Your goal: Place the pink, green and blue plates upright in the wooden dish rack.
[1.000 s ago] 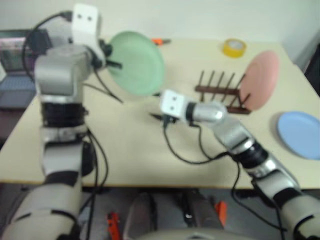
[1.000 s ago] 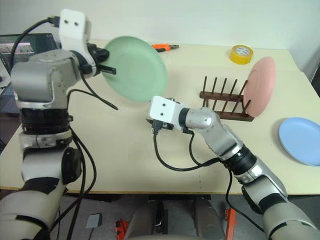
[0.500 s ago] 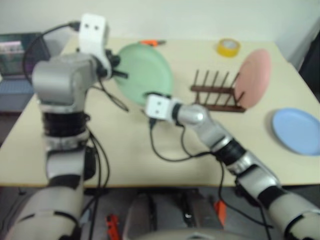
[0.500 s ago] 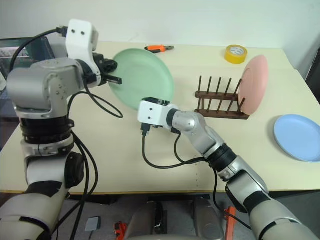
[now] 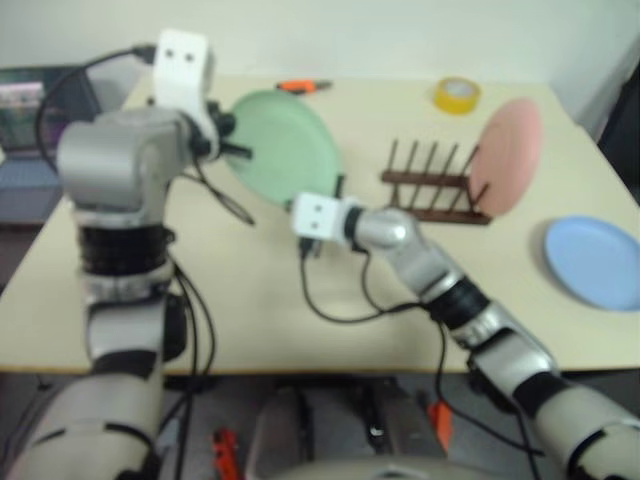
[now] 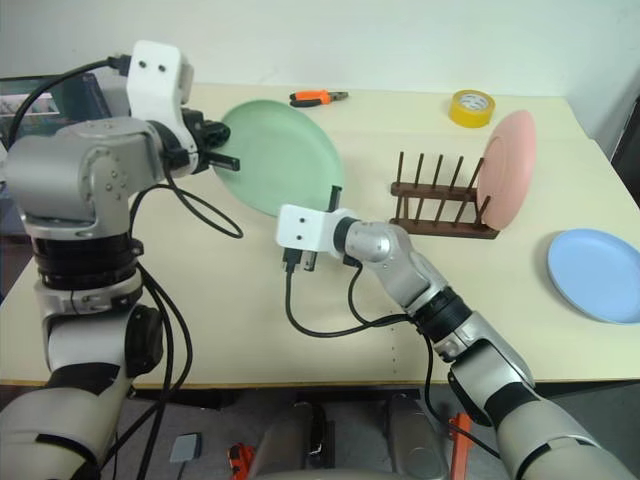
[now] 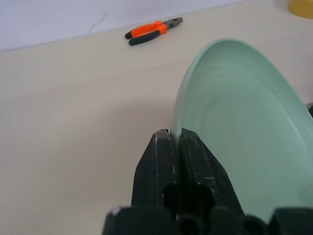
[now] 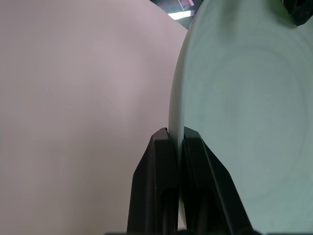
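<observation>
The green plate (image 6: 285, 150) hangs tilted above the table's left half, gripped at two places on its rim. My left gripper (image 6: 232, 160) is shut on its left edge, and the left wrist view has the rim (image 7: 178, 105) pinched between the black fingers (image 7: 159, 152). My right gripper (image 6: 335, 195) is shut on the lower right edge, its fingers (image 8: 161, 147) clamping the rim (image 8: 178, 88). The pink plate (image 6: 507, 170) stands upright at the right end of the wooden dish rack (image 6: 440, 210). The blue plate (image 6: 597, 275) lies flat at the table's right edge.
A yellow tape roll (image 6: 470, 105) sits at the back right and orange pliers (image 6: 318, 97) lie at the back, behind the green plate. A laptop (image 6: 40, 100) stands off the table's left side. Black cables hang from both wrists over the table.
My right gripper has come up to the green plate's lower edge and shut on it. The left gripper has kept its grip and barely moved.
</observation>
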